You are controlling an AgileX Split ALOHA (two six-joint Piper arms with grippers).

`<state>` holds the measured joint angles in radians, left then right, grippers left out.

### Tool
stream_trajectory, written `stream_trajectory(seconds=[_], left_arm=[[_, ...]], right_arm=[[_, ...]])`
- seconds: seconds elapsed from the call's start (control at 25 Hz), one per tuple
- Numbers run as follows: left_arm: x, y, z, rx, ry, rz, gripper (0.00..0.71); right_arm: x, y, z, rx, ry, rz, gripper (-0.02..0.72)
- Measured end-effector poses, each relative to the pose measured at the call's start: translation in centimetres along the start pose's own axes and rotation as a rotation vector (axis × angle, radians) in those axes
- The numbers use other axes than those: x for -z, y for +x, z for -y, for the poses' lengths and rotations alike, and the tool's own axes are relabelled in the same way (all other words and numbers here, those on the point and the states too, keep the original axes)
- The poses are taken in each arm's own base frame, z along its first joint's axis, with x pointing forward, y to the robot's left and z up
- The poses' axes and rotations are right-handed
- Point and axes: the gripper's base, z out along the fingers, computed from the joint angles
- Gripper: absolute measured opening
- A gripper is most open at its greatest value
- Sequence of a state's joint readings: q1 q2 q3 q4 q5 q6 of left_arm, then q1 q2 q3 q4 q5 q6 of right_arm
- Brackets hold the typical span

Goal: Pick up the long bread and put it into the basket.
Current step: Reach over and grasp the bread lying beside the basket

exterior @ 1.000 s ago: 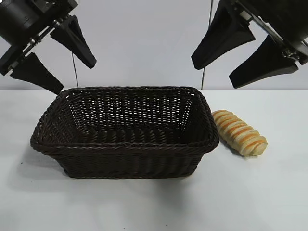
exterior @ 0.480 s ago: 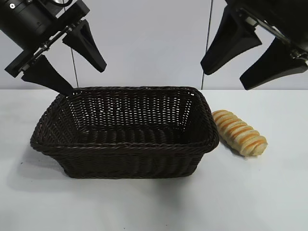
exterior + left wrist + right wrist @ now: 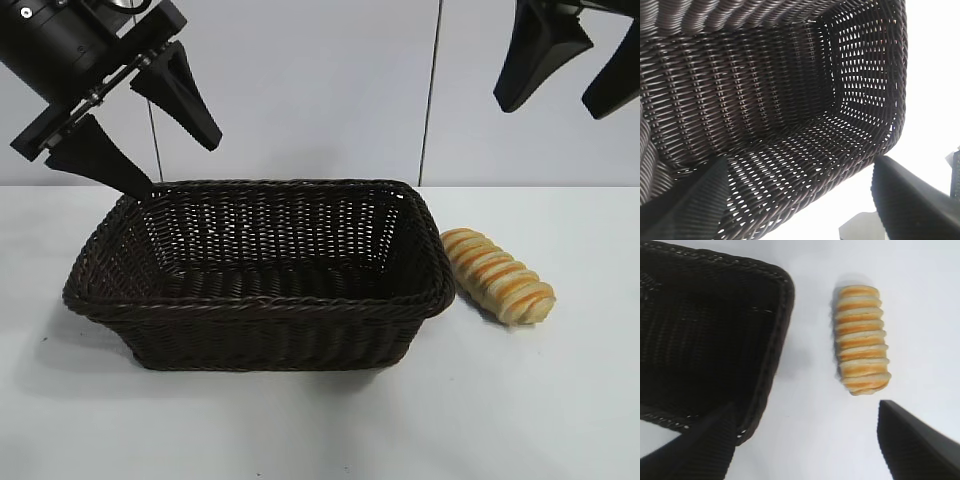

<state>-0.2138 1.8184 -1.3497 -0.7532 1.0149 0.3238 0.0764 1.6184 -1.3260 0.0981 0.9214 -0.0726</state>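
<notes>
The long bread [image 3: 499, 274], a golden-tan ridged loaf with orange-brown stripes, lies on the white table just right of the basket [image 3: 255, 300], close to its right rim; it also shows in the right wrist view [image 3: 861, 339]. The basket is dark brown wicker, empty, and fills the left wrist view [image 3: 765, 125]; its corner shows in the right wrist view [image 3: 780, 330]. My right gripper [image 3: 566, 104] is open and empty, high above the bread. My left gripper [image 3: 182, 168] is open and empty above the basket's back left corner.
The white table [image 3: 520, 400] runs in front of and to the right of the basket. A grey wall with a dark vertical seam [image 3: 432, 90] stands behind.
My right gripper has risen and moved right, now partly out of the top of the exterior view. My left gripper shifted right earlier and has held still over the last half second.
</notes>
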Motion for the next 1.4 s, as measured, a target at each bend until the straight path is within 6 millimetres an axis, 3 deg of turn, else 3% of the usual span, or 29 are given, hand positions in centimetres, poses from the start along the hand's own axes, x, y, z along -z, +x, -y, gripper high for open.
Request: stream_trajectory(seconds=[0.12, 0.52, 0.96, 1.4], left_arm=[[0.0, 0.0, 0.0, 0.0, 0.0, 0.001, 0.568], [0.0, -0.1, 0.0, 0.0, -0.003, 0.008, 0.568], [0.0, -0.1, 0.0, 0.0, -0.005, 0.015, 0.568], [0.0, -0.2, -0.1, 0.0, -0.006, 0.018, 0.568]], right_arm=[[-2.2, -0.5, 0.9, -0.008, 0.009, -0.046, 0.557], [-10.5, 0.1, 1.2, 0.032, -0.045, -0.201, 0.557], [-14.7, 0.0, 1.3, 0.068, -0.077, -0.188, 0.557], [-17.4, 0.6, 1.1, 0.07, -0.129, -0.201, 0.538]])
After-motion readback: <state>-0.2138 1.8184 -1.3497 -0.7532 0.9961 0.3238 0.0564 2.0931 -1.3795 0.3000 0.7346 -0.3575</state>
